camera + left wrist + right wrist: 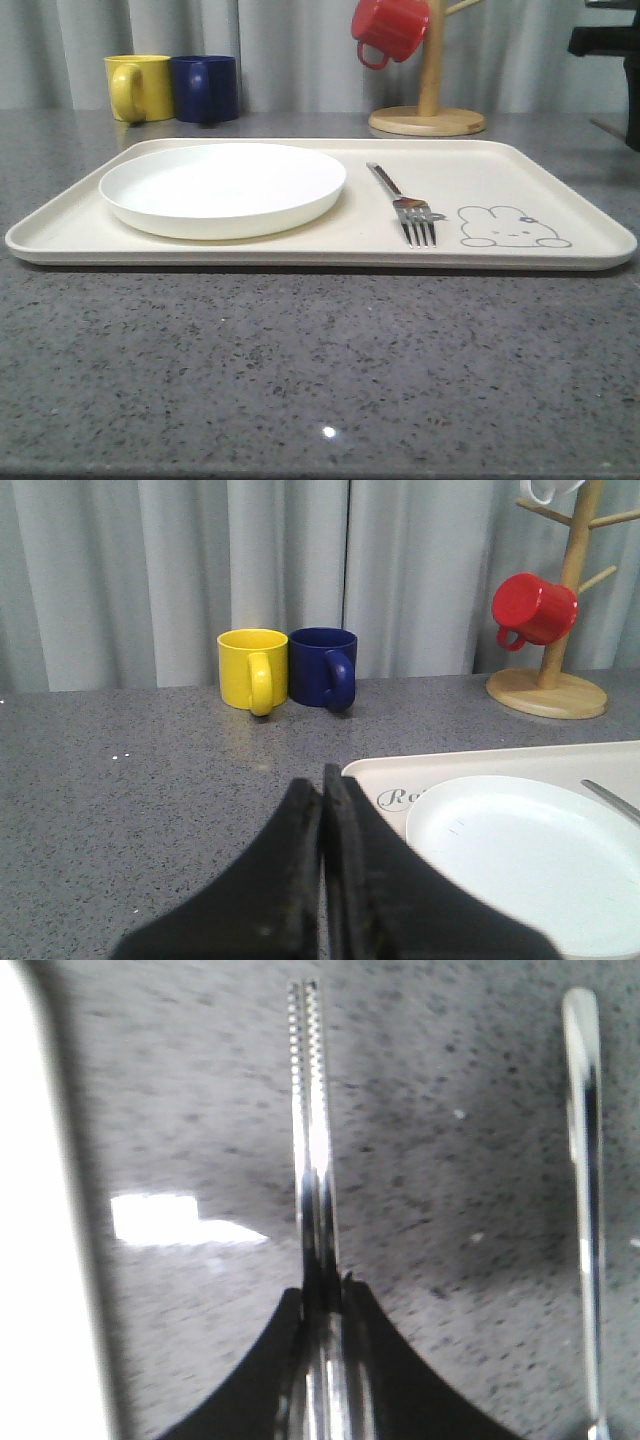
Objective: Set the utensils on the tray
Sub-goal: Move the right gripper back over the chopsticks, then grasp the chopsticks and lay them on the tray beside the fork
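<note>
Fork (410, 205) already on tray (560, 190). My right hand (322, 1295) is clamped on the chopsticks (312, 1130) above the bench (450, 1210); left hand (322, 810) clenched, empty. Next: carry them over the rim and lay them beside the fork.

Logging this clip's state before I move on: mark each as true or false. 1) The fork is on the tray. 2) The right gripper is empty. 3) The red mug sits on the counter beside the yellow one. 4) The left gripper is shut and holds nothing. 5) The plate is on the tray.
1) True: the fork lies on the tray, right of the plate.
2) False: the right gripper is shut on the chopsticks.
3) False: the red mug hangs on the wooden mug tree; the blue mug is beside the yellow mug.
4) True: the left gripper is shut, nothing between its fingers.
5) True.
</note>
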`<state>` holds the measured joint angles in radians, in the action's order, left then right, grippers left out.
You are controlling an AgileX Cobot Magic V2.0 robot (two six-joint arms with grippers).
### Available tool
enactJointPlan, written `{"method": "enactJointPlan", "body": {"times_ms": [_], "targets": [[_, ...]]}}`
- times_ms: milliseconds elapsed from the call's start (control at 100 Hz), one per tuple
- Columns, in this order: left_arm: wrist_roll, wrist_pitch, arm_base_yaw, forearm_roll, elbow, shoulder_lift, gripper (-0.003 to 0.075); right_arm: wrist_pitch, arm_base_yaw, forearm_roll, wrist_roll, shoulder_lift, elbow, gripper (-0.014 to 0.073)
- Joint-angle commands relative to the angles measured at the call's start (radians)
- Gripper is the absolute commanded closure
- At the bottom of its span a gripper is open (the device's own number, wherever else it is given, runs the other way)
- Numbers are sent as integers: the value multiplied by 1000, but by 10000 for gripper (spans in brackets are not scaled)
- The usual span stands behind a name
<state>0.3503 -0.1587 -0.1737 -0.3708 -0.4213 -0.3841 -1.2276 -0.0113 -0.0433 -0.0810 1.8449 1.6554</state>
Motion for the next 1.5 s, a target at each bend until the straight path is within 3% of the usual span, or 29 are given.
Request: {"method": "enactJointPlan", "body": {"times_ms": [0,500,1130,1250,1490], "targets": [[-8,80,-5,-6,-26,-6,738,-41,-37,-18,-45,-81,33,659],[-8,80,-5,-6,-26,-6,738,81,-334,-50,-254,-88,33,659],[-8,80,-5,-6,-26,-6,738,123,-343,-75,-305,26,31,652],[-8,80,-5,-6,-26,-6,738,122,-343,-75,-305,36,31,579],[-8,80,-5,-6,-26,-6,738,123,-343,-75,-304,36,31,342]]}}
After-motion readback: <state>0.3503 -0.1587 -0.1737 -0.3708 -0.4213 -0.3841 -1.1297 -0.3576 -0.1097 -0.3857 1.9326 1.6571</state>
